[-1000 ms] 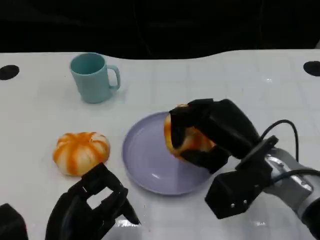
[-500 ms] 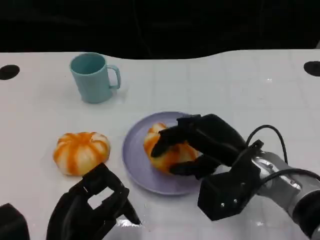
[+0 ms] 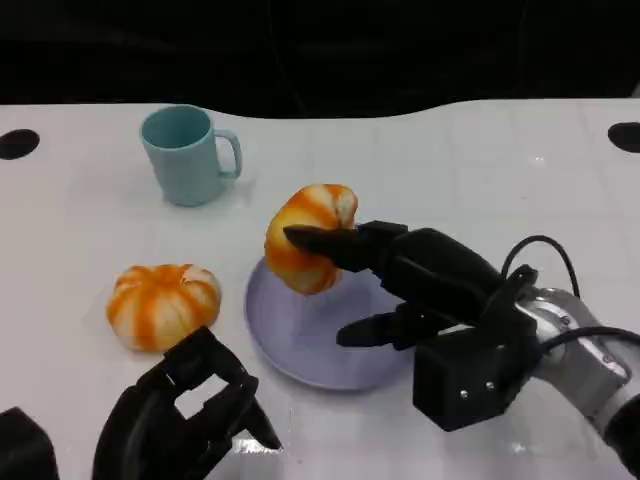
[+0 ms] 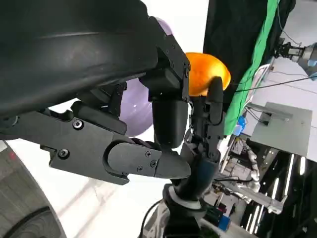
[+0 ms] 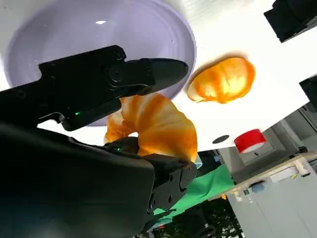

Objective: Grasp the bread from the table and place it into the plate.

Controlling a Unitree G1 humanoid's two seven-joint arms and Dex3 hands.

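Head view: I see my right hand (image 3: 400, 285) over the round lavender plate (image 3: 300, 340), fingers stretched toward the orange-and-white striped bread roll (image 3: 308, 236). The roll is lifted, tilted, above the plate's far rim, resting on the tips of the upper fingers; thumb sits lower, apart from it. It looks perched, not wrapped, and I cannot tell from here how firm the hold is. A second orange-and-white striped roll (image 3: 160, 304) lies on the white table (image 3: 480, 170), just beside the plate on the side toward my left hand. A teal ceramic mug (image 3: 188, 155) stands upright well beyond the plate, handle facing the plate's side. My left hand (image 3: 185, 415) is near the table's front edge, short of the plate, fingers curled in, holding nothing.

Left wrist view: my left hand's black shell and fingers (image 4: 148, 124) are close to the lens, nothing in them. Past them a bit of the lavender plate (image 4: 136, 106) and the lifted roll (image 4: 205, 74), with the other hand's fingers (image 4: 213, 106) up against it.

Right wrist view: the roll (image 5: 158, 129) sits between my right hand's fingers (image 5: 119, 74) and the lower part of the hand, touching only the fingers, clear of the plate (image 5: 99, 29). The second roll (image 5: 223, 79) lies on the table beside the plate.
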